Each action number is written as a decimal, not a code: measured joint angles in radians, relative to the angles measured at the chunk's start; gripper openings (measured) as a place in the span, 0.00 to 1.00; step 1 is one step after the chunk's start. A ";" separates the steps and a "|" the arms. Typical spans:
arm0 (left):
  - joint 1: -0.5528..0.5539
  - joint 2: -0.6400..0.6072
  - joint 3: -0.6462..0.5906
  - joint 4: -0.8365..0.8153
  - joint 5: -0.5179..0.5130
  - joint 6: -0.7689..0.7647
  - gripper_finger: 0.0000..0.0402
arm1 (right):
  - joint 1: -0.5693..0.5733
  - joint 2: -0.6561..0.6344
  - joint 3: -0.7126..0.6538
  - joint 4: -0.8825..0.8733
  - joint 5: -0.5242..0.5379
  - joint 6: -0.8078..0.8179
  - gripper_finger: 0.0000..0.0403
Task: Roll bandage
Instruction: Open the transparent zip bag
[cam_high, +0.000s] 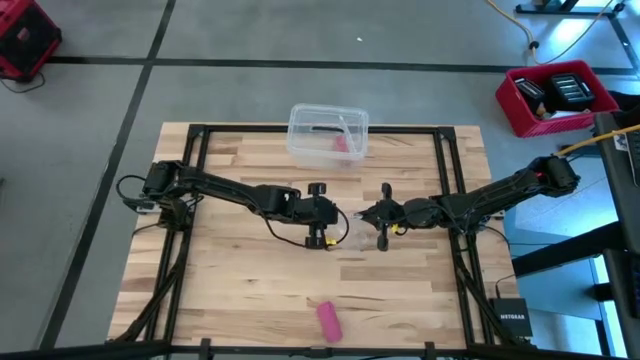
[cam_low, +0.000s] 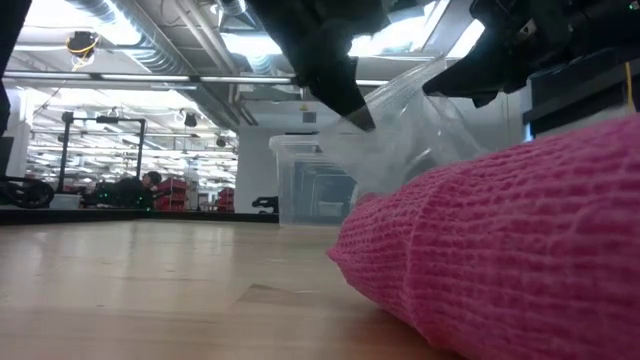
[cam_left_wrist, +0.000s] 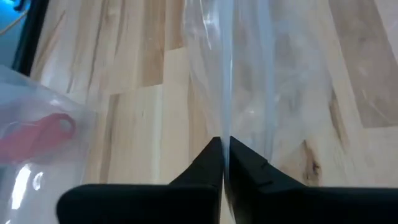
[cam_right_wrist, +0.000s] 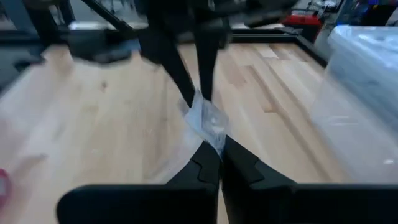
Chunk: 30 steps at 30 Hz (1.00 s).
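The wooden tabletop (cam_high: 240, 270) fills the middle of the high view, framed by black rails. Two dark arms reach in from its left and right edges and meet near its centre.

At the far edge, about midway along it, stands a clear plastic box (cam_high: 328, 133) with something pink or red inside.

Between the two arms, just above the centre of the tabletop, hangs a small clear plastic wrapper (cam_high: 353, 226). The left pincer (cam_high: 343, 218) is closed on one end of it: in the left wrist view the two dark fingers (cam_left_wrist: 208, 165) press together with the clear film (cam_left_wrist: 230, 81) running out from between them. The right pincer (cam_high: 366, 214) is closed on the other end; in the right wrist view its fingers (cam_right_wrist: 242, 163) pinch the crumpled film (cam_right_wrist: 208, 124), with the left arm's fingers gripping the same piece from the opposite side.

The bandage (cam_high: 329, 320) lies as a small pink roll near the near edge of the tabletop, about midway along it, well apart from both pincers and touched by neither. In the low view it sits close to the camera as a pink, ribbed fabric mass (cam_low: 500, 250) resting on the wood.
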 joint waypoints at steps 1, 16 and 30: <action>0.000 -0.014 0.000 -0.015 -0.003 -0.004 0.01 | 0.000 -0.011 0.000 -0.012 0.011 -0.029 0.03; 0.049 -0.119 0.000 -0.167 -0.142 -0.141 0.01 | 0.037 0.001 0.311 -0.284 -0.002 -0.620 0.49; 0.052 -0.111 0.000 -0.152 -0.139 -0.151 0.01 | 0.039 0.418 0.544 -0.429 0.294 -0.801 0.38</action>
